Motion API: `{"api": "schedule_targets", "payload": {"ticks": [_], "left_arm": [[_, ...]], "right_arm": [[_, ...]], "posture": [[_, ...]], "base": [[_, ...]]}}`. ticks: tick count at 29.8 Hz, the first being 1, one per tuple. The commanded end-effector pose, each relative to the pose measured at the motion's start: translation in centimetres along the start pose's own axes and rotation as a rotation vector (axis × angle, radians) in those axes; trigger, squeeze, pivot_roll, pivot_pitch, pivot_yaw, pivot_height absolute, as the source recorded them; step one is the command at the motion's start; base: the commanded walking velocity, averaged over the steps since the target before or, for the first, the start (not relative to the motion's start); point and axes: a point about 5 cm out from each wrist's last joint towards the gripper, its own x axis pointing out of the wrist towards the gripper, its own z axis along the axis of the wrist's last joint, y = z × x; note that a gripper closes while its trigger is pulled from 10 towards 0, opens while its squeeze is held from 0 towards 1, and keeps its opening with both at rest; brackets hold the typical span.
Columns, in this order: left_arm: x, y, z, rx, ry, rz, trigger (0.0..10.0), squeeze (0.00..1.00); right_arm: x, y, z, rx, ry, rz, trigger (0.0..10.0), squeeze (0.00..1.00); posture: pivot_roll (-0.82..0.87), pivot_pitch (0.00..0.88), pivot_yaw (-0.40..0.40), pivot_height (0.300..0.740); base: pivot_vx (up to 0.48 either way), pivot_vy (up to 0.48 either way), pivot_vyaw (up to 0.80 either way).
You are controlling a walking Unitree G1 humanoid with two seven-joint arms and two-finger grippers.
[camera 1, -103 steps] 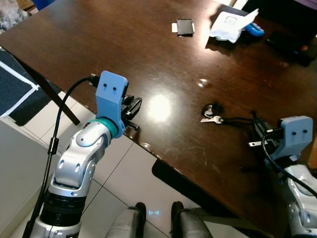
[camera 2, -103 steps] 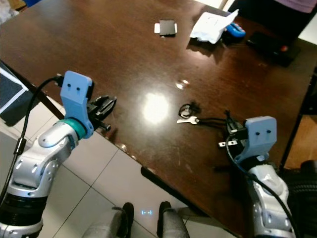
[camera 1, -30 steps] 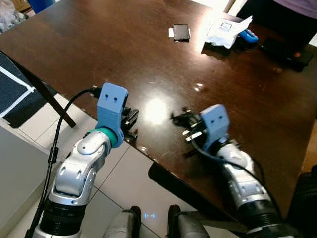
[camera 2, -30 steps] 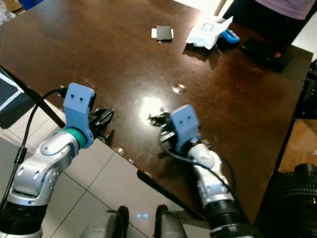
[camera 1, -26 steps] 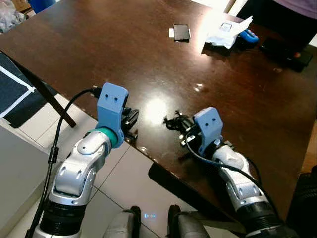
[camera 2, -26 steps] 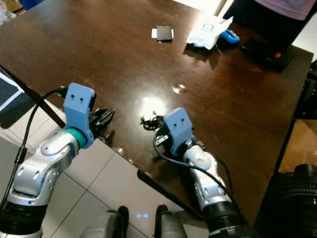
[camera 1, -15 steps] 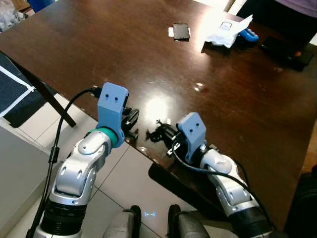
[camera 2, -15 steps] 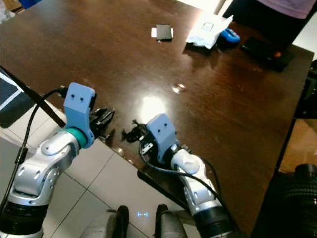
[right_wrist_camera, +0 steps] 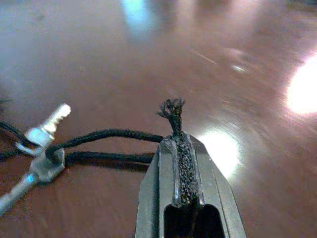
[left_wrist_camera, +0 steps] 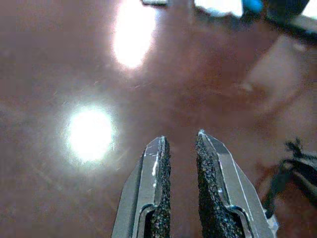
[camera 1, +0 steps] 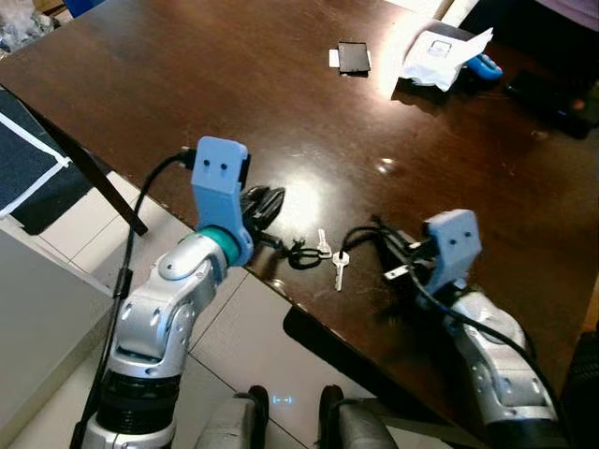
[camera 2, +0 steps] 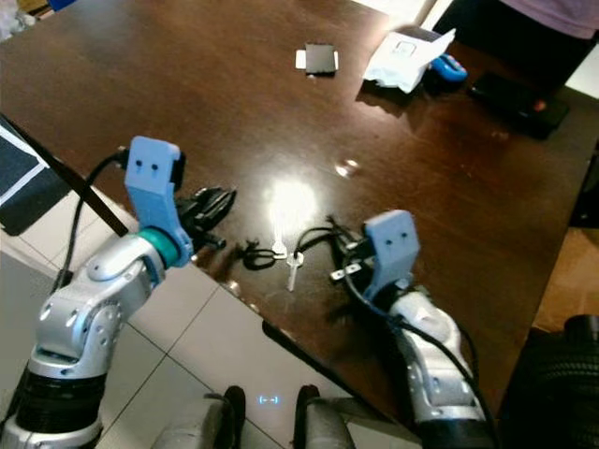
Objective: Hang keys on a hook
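Keys point(camera 1: 329, 254) betw. grippers; R fingers point(right_wrist_camera: 179, 158) pinch cord point(right_wrist_camera: 109, 135).

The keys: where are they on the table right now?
In the left eye view the keys lie on the dark table near its front edge, between the left gripper and the right gripper, whose fingers pinch their black cord.

Two silver keys point(camera 1: 329, 257) lie on one black cord point(camera 1: 360, 236). Beyond them on the table point(camera 1: 187, 84): one black card point(camera 1: 353, 57), one white packet point(camera 1: 442, 54).
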Motion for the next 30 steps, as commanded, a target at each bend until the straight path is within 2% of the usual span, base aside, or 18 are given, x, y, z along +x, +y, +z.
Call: {"api": "schedule_targets", "payload": {"ticks": [1, 4, 8, 13, 20, 21, 22, 23, 27, 28, 29, 30], "left_arm": [[-0.3, -0.1, 0.1, 0.022, 0.016, -0.02, 10.0, 0.0], [-1.4, -0.1, -2.5, 0.111, 0.191, -0.101, 10.0, 0.0], [-2.2, 0.1, -4.9, 0.166, 0.283, -0.121, 10.0, 0.0], [-2.7, 0.2, -6.8, 0.193, 0.35, -0.141, 10.0, 0.0], [-3.1, -0.3, -6.8, 0.156, 0.365, -0.162, 10.0, 0.0], [-3.0, -0.2, -6.7, 0.152, 0.356, -0.136, 10.0, 0.93], [-3.0, -0.2, -6.7, 0.152, 0.356, -0.136, 10.0, 0.93], [-2.9, -0.1, -6.7, 0.147, 0.347, -0.114, 10.0, 1.0], [-2.4, 0.3, -6.5, 0.135, 0.332, -0.047, 10.0, 1.0], [-2.3, 0.4, -6.2, 0.12, 0.322, -0.025, 10.0, 0.31], [-2.3, 0.4, -6.2, 0.12, 0.322, -0.025, 10.0, 0.31], [-2.2, 0.5, -6.0, 0.113, 0.316, -0.015, 10.0, 0.0]], "right_arm": [[-1.2, -0.6, -0.7, 0.02, 0.031, -0.027, 10.0, 0.0], [-3.5, -2.5, -2.4, 0.005, 0.106, -0.119, 10.0, 0.0], [-3.6, -2.9, -2.5, 0.002, 0.112, -0.144, 10.0, 0.0], [-3.3, -2.9, -2.2, 0.004, 0.103, -0.144, 10.0, 0.0], [-3.2, -2.7, -2.2, 0.006, 0.111, -0.127, 10.0, 0.0], [-3.1, -2.7, -2.3, 0.003, 0.113, -0.126, 10.0, 0.0], [-3.1, -2.7, -2.3, 0.003, 0.113, -0.126, 10.0, 0.0], [-2.9, -2.7, -2.4, 0.001, 0.114, -0.123, 10.0, 0.0], [-2.7, -2.5, -2.4, -0.003, 0.117, -0.117, 10.0, 0.0], [-2.6, -2.5, -2.5, -0.003, 0.118, -0.116, 10.0, 0.0], [-2.6, -2.5, -2.5, -0.003, 0.118, -0.116, 10.0, 0.0], [-2.6, -2.4, -2.5, -0.003, 0.119, -0.115, 10.0, 0.0]], "posture": [[-0.02, 0.18, 0.12, 0.74], [-0.02, 0.174, 0.131, 0.74], [-0.03, 0.172, 0.138, 0.74], [-0.03, 0.175, 0.132, 0.74], [-0.02, 0.179, 0.125, 0.74], [-0.01, 0.181, 0.122, 0.74], [-0.01, 0.181, 0.122, 0.74], [-0.01, 0.181, 0.122, 0.74], [-0.01, 0.185, 0.117, 0.74], [-0.01, 0.185, 0.117, 0.74], [-0.01, 0.185, 0.117, 0.74], [0.0, 0.188, 0.117, 0.74]], "base": [[0.0, 0.0, 0.0], [0.0, 0.0, 0.0], [0.0, 0.0, 0.0], [0.0, 0.0, 0.0], [0.0, 0.0, 0.0], [0.0, 0.0, 0.0], [0.0, 0.0, 0.0], [0.0, 0.0, 0.0], [0.0, 0.0, 0.0], [0.0, 0.0, 0.0], [0.0, 0.0, 0.0], [0.0, 0.0, 0.0]]}}
